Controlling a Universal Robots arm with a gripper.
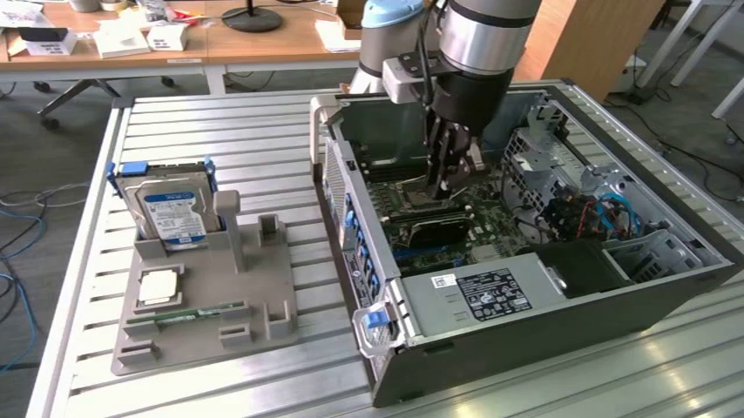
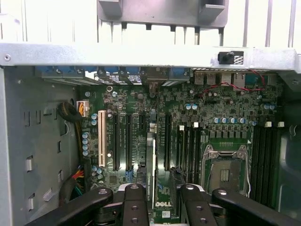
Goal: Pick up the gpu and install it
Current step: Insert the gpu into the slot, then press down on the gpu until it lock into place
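1. On the exterior view's left, a grey holder [image 1: 209, 296] on the counter [image 1: 174, 131] carries a hard drive [image 1: 172, 213].
2. The open computer case [image 1: 524, 261] lies to its right.
3. The tool [image 1: 451, 178], inside the case, is over the gpu [image 2: 151, 165] at the motherboard [image 2: 188, 127] slots, its fingers [image 2: 134, 205] partly open and clear of the card.

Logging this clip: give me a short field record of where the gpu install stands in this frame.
pincer: inside the open computer case, over the motherboard
held: nothing; the fingers are partly open over the gpu
gpu seating: at the expansion slots; whether it is seated cannot be told
grey holder: on the exterior view's left, carrying the hard drive and RAM stick
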